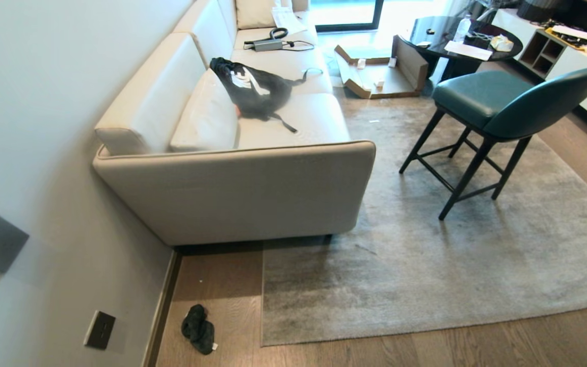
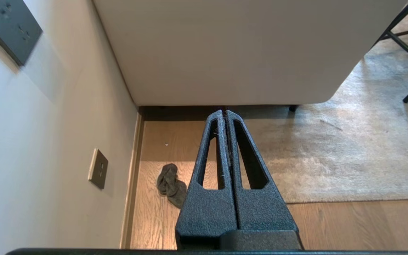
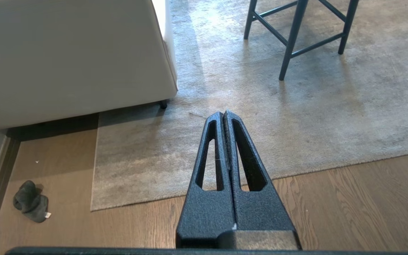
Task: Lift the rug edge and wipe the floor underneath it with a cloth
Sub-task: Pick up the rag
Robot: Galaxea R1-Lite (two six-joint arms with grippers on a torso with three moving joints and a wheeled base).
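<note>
Rug (image 1: 426, 265) flat; sofa (image 1: 252, 188) hides its far corner

The head camera looks down from high at the sofa (image 1: 232, 188) and the rug (image 1: 426, 275). Both wrist cameras look lower, sharing the rug corner and the cloth (image 3: 30, 202).

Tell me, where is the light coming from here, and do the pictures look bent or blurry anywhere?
Head view: daylight pours from the far window, leaving the sofa shadowing the floor and the rug; the wall bows outward and looks smeared. Left wrist view: a shadow crosses the floor beyond the cloth.
</note>
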